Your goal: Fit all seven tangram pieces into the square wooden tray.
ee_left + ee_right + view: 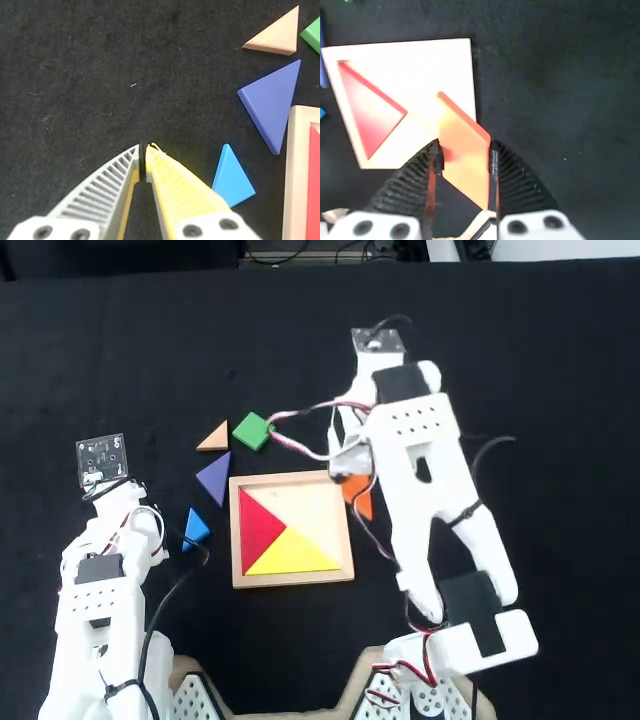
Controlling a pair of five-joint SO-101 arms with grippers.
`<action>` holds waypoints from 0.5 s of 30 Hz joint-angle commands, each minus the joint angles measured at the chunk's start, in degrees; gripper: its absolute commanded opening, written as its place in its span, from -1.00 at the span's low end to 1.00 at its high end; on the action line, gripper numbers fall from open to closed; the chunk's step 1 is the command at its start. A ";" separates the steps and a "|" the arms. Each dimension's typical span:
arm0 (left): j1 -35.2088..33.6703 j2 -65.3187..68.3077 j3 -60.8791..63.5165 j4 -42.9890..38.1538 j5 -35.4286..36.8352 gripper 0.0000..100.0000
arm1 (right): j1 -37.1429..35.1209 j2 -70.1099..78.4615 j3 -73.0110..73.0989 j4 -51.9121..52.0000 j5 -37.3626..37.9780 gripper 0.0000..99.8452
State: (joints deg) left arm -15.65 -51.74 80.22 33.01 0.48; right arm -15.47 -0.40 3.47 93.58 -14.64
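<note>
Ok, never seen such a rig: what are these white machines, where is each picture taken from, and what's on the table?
Two small robot arms at a black table. One picture looks down from above; the other two come from a camera on each arm's wrist, looking along its hand. The wooden tray holds a red triangle and a yellow triangle. Beside it lie a tan triangle, green square, purple triangle and blue triangle. The right hand grips an orange piece near the tray. The left hand is shut and empty, near the blue triangle.
</note>
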 commanded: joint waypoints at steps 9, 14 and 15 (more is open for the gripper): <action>-0.48 -0.97 -0.40 -1.14 -0.53 -0.93 | -4.31 -2.51 19.56 -18.73 -0.44 -0.98; -0.57 -0.97 -0.31 -1.14 -0.53 -0.93 | -6.86 -2.42 19.82 -22.15 -0.70 -0.98; -0.57 -0.97 -0.31 -1.14 -0.53 -0.93 | -7.30 -2.15 20.18 -22.95 -0.70 -0.98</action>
State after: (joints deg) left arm -15.65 -51.74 80.22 33.01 0.48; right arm -21.01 -0.66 23.43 72.92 -14.73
